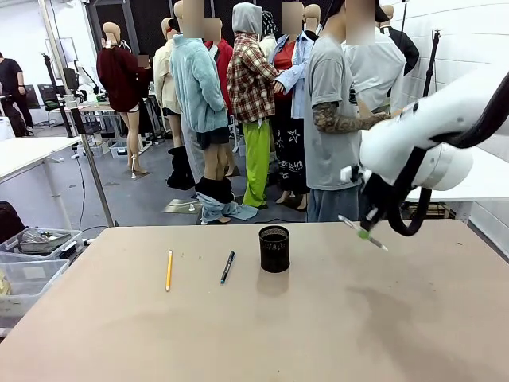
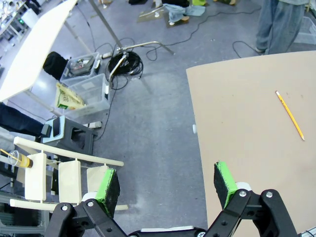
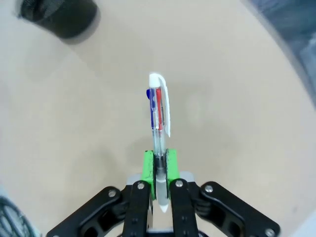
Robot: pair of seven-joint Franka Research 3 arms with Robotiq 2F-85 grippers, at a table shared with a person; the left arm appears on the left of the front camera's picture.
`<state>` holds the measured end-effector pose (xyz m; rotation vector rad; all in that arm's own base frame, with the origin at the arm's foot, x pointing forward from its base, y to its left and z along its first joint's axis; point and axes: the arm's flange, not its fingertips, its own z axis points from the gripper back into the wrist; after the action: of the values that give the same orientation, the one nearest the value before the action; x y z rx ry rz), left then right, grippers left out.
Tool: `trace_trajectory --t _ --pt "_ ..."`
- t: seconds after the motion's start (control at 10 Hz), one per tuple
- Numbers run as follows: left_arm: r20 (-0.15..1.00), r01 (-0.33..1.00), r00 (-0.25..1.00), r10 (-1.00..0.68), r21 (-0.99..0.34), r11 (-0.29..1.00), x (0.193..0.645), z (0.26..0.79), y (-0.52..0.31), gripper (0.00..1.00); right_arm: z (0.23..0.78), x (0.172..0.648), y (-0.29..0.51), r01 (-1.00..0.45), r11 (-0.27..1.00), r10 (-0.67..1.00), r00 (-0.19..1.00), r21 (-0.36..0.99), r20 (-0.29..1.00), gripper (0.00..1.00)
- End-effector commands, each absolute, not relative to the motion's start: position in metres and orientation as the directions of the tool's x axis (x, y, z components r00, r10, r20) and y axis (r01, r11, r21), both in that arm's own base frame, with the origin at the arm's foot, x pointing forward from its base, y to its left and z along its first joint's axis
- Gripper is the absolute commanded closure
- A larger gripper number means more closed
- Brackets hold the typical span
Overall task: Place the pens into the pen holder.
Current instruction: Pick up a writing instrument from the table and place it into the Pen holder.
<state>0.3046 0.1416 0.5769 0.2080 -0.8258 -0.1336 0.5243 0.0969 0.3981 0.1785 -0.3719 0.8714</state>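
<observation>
Right pincer: the right gripper (image 1: 364, 232) is closed on the whitish pen with a clear barrel and a white clip (image 3: 159, 111). The green pads clamp it near its middle, and the clip end sticks out far ahead of them.
Left pincer: the left gripper (image 2: 168, 182) stands wide with nothing between its pads, beside the edge of the beige table (image 2: 247, 123), partly over the floor.
Pen holder: the small black mesh cup (image 1: 273, 249) stands upright near the middle of the table. It is to the left of the held pen and apart from it.
Other pens: the yellow-orange pencil (image 1: 169, 270) and the black-and-blue pen (image 1: 227, 267) lie flat on the table to the left of the cup, not touching it.
Risk, pivot: I judge that the pen can swing in the pads, because the grip is near the middle only.
Risk, entry: the pen hangs tilted, not upright. If it meets the rim sideways, it can push the light cup over or slide off onto the table.
Risk, later grips: the flat pens are thin, so the pads may scrape the table or roll them away.
Writing: no brand or print can be read; the held pen shows only blue and red sliders.
</observation>
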Motion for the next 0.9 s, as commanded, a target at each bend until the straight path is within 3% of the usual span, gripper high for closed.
trace_trajectory --t 0.0,0.2,0.4,0.8 --pt "0.718 0.032 0.667 -0.200 0.240 0.970 0.305 0.577 0.142 0.00 0.394 0.520 0.101 -0.879 0.474 0.646 0.380 0.043 0.662 1.00" --pt "0.718 0.032 0.667 -0.200 0.240 0.970 0.305 0.577 0.142 0.00 0.404 0.526 0.124 -0.942 0.336 0.454 0.174 0.013 0.874 1.00" --pt "0.718 0.032 0.667 -0.200 0.240 0.970 0.305 0.577 0.142 0.00 0.415 0.538 0.153 -0.967 0.253 0.287 0.073 -0.003 0.955 1.00" --pt "0.718 0.032 0.667 -0.200 0.240 0.970 0.305 0.577 0.142 0.00 0.381 0.565 0.215 -0.983 0.140 0.258 0.152 0.119 0.954 1.00"
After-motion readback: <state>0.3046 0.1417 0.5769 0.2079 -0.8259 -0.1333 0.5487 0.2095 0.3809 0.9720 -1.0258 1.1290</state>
